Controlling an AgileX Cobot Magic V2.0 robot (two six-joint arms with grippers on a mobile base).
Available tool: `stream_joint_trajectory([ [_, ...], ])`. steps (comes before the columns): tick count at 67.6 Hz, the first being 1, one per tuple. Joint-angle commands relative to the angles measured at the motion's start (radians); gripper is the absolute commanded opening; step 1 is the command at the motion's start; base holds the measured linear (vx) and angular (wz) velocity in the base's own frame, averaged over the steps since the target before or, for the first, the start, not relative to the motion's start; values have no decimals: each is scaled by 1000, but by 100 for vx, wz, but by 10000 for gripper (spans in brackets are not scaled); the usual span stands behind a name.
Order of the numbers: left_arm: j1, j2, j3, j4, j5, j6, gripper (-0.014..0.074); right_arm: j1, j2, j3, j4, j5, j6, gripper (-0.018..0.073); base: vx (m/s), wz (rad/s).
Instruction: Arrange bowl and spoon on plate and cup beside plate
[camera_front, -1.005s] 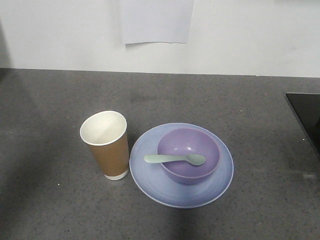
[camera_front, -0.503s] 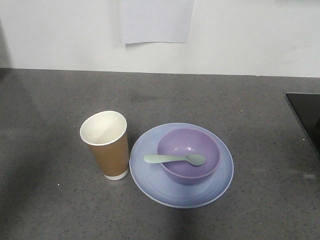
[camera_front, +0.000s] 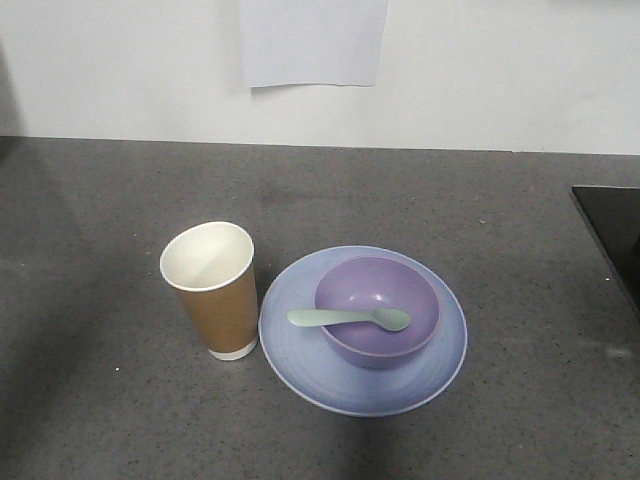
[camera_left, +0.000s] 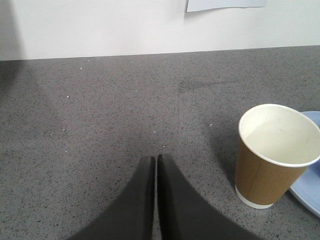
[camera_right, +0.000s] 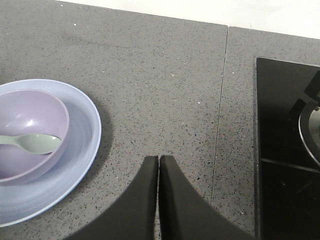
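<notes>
Right then, my left gripper (camera_left: 156, 159) and right gripper (camera_right: 159, 159) had fingers pressed together, holding nothing. Bowl (camera_front: 377, 310) sat on the plate (camera_front: 300, 345), spoon (camera_front: 348, 318) lay across the bowl, cup (camera_front: 212, 290) stood upright just beside the plate.

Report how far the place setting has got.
It looks finished. The bowl sits on the plate, the spoon lies across the bowl with its head inside, and the cup stands upright just beside the plate's rim. Nothing is in hand: the left gripper and right gripper are shut, empty, above bare counter. Nothing appears left.
</notes>
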Motion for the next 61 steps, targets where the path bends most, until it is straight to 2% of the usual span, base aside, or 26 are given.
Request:
stream_joint_trajectory([
  [1, -6, -1, -22, 10, -73, -10, -8, -7, -3, -25, 8, -62, -2, -11, 0, 0],
  [26, -6, -7, -22, 20, -82, 1, -8, -7, -3, -25, 8, -62, -2, -11, 0, 0],
  [35, -5, -68, 35, 20, -182, 9, -8, -7, -3, -25, 8, -62, -2, -11, 0, 0],
  [41, 3, -127, 110, 15, -295, 46, -8, -7, -3, -25, 8, -62, -2, -11, 0, 0],
  [47, 45, -187, 195, -28, -396, 105, -8, -7, -3, -25, 8, -62, -2, -11, 0, 0],
  [61, 144, -342, 370, -137, -534, 257, -8, -7, -3, -25, 8, -62, -2, -11, 0, 0],
])
